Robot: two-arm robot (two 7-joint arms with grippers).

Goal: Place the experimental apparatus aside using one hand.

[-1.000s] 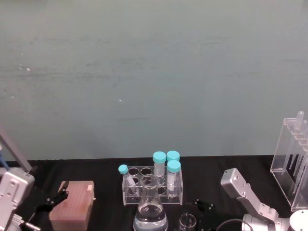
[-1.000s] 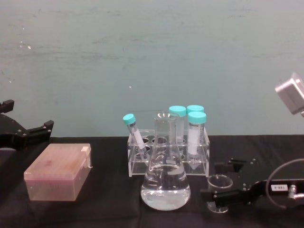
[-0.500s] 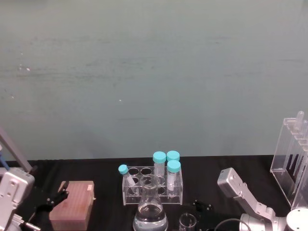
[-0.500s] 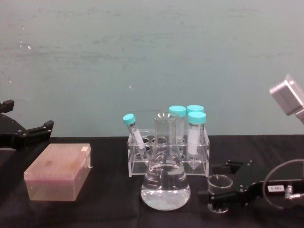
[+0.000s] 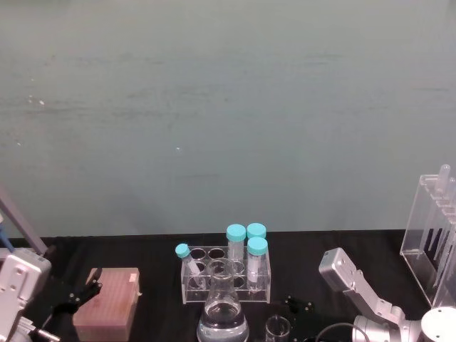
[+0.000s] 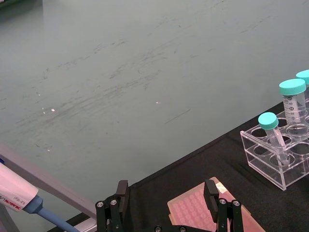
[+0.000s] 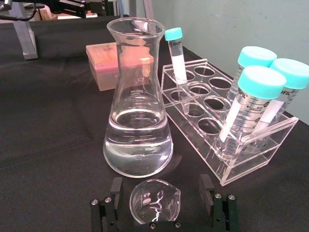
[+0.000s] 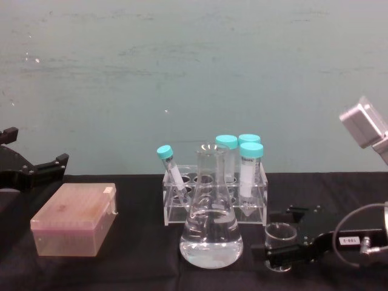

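Observation:
The conical glass flask point(image 8: 211, 233) holds clear liquid and stands at the table's front centre, also seen in the right wrist view point(image 7: 137, 135). Just right of it sits the small glass beaker point(image 8: 280, 234) point(image 7: 154, 200). My right gripper point(image 7: 159, 205) point(image 8: 285, 244) is open, one finger on each side of the beaker, with gaps showing on both sides. The tall clear acrylic rack point(image 5: 431, 235) with long tubes stands at the far right. My left gripper point(image 6: 169, 203) point(image 8: 30, 170) hangs open at the left, over the pink box.
A low clear rack point(image 8: 215, 194) with several teal-capped tubes stands right behind the flask. A pink tip box point(image 8: 76, 218) lies on the black cloth at the left. A pipette point(image 6: 19, 193) lies at the far left edge.
My right arm has shifted slightly left, bringing its fingers a little further around the beaker. The glassware and the left arm have not moved.

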